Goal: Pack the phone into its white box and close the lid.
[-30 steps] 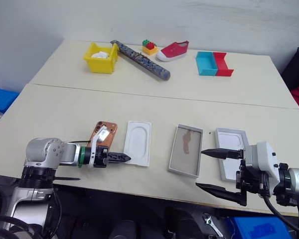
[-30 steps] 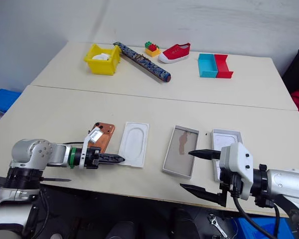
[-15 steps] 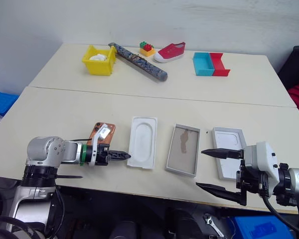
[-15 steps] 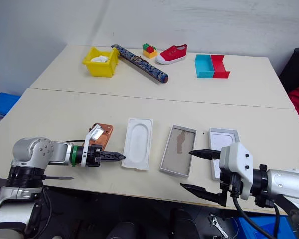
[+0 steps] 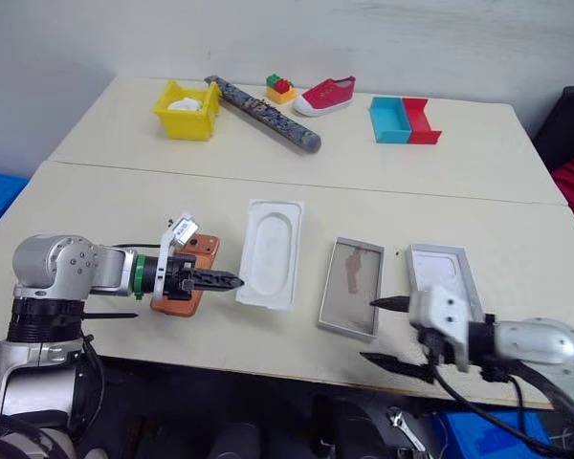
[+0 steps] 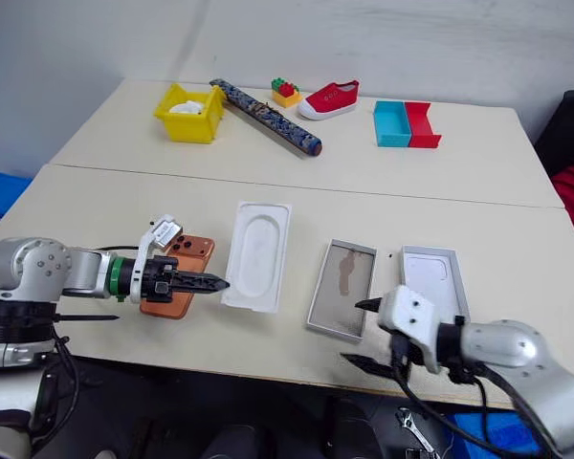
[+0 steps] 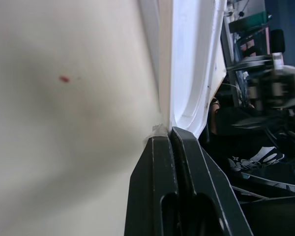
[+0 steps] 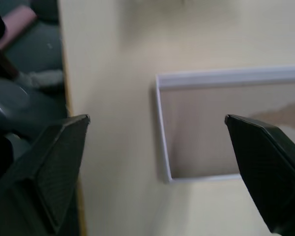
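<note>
Our left gripper [image 5: 225,281] shut on edge of white insert, holding it up off table; phone [image 5: 184,279] flat on table under its wrist, behind fingertips, long axis running away from us. Our right gripper [image 5: 389,332] wide open, holding nothing, at table's near edge; white box [image 5: 352,288] just ahead, long axis likewise away. Lid [image 5: 444,277] beside it. Left arm nearer phone; box lies well to its right, past flat insert [image 5: 271,251].

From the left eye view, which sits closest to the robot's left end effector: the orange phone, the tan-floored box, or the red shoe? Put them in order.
Measured from the left end effector:
1. The phone, right beside it, partly under the fingers near the front edge.
2. The white box with the tan floor, further toward the robot's right.
3. The red shoe, far off at the back of the table.
</note>
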Robot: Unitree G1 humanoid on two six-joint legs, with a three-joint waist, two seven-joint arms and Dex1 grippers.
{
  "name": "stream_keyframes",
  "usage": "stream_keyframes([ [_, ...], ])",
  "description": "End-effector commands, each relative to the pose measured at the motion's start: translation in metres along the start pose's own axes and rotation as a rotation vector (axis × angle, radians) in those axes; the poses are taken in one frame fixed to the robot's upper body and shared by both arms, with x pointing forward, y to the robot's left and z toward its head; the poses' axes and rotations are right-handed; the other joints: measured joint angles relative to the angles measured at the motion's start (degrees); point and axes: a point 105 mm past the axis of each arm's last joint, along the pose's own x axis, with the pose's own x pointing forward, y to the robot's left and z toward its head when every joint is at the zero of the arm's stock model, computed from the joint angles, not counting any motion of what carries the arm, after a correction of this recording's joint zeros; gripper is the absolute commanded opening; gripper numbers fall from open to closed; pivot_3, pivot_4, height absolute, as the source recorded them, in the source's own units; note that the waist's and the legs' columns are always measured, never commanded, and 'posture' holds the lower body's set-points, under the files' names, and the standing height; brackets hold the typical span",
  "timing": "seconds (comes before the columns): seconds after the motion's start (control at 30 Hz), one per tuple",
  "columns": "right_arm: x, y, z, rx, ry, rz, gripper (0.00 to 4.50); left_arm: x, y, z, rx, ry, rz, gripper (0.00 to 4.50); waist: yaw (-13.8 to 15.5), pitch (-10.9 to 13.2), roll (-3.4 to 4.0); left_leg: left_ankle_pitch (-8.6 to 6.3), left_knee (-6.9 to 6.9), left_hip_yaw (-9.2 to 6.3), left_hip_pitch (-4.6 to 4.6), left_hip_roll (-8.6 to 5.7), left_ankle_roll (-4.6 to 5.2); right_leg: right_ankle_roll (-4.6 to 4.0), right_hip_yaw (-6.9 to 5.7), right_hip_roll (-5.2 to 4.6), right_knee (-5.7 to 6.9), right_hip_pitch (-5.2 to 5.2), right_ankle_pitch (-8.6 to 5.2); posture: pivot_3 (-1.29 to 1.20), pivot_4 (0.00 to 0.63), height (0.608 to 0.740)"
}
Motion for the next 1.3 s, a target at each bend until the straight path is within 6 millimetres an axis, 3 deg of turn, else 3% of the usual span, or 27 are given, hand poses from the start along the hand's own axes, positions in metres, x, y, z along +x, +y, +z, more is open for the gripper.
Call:
stream_keyframes([
  [0.03,0.020,-0.003,-0.002,-0.050,0.025,0.022,3.31,-0.003,-0.004,0.003,0.026,-0.005,-0.004,0.00,-0.3,0.0,-0.02,0.04,0.03,-0.01,-0.11,0.00,-0.05,0.00,-0.01,0.00,0.04,-0.12,0.00,0.00,0.150,0.740],
  [0.2,0.033,-0.011,-0.008,-0.128,0.035,0.023,1.59,0.001,-0.004,0.001,0.062,0.021,0.005,0.00,-0.2,0.1,-0.06,0.13,0.01,-0.08,-0.39,-0.02,-0.13,-0.04,-0.13,0.03,0.12,-0.41,-0.02,0.00,0.150,0.740],
  [0.37,0.032,0.001,-0.006,-0.172,0.015,0.099,0.03,0.011,-0.008,0.000,0.074,0.041,-0.013,0.00,-0.2,0.1,-0.06,0.13,0.02,-0.10,-0.39,-0.03,-0.13,-0.03,-0.13,0.02,0.11,-0.38,-0.01,0.00,0.150,0.740],
  [0.57,0.011,0.020,-0.002,-0.205,-0.011,0.187,0.03,0.034,-0.020,-0.004,0.083,0.087,-0.086,0.00,0.2,0.1,-0.07,0.13,0.02,-0.14,-0.40,-0.03,-0.12,-0.01,-0.16,0.01,0.11,-0.31,0.00,0.00,0.150,0.740],
  [0.7,0.000,0.027,-0.010,-0.199,0.023,0.189,0.03,0.050,-0.028,-0.006,0.101,0.124,-0.123,0.00,0.2,0.1,-0.12,0.13,0.02,-0.17,-0.38,-0.03,-0.13,-0.01,-0.18,0.01,0.10,-0.27,0.00,0.00,0.150,0.740],
  [0.9,0.002,0.025,-0.027,-0.195,0.034,0.090,0.03,0.077,-0.032,-0.006,0.085,0.136,-0.145,0.00,0.1,0.1,-0.15,0.13,0.05,-0.20,-0.17,-0.03,-0.13,-0.01,-0.17,0.01,0.04,-0.04,0.00,0.00,0.150,0.740],
  [1.07,0.001,0.029,-0.034,-0.228,0.049,0.090,1.25,0.089,-0.032,-0.010,0.066,0.156,-0.149,0.00,0.1,0.1,-0.14,0.15,0.05,-0.21,-0.17,-0.02,-0.16,-0.01,-0.17,0.02,0.07,-0.07,0.00,0.00,0.150,0.740],
  [1.3,-0.034,0.038,0.001,-0.156,-0.030,0.077,3.74,0.107,-0.038,-0.008,0.012,0.163,-0.185,0.00,0.4,0.1,-0.13,0.15,0.08,-0.30,-0.21,-0.04,-0.16,0.01,-0.21,0.01,0.05,-0.01,0.01,0.00,0.150,0.740],
])
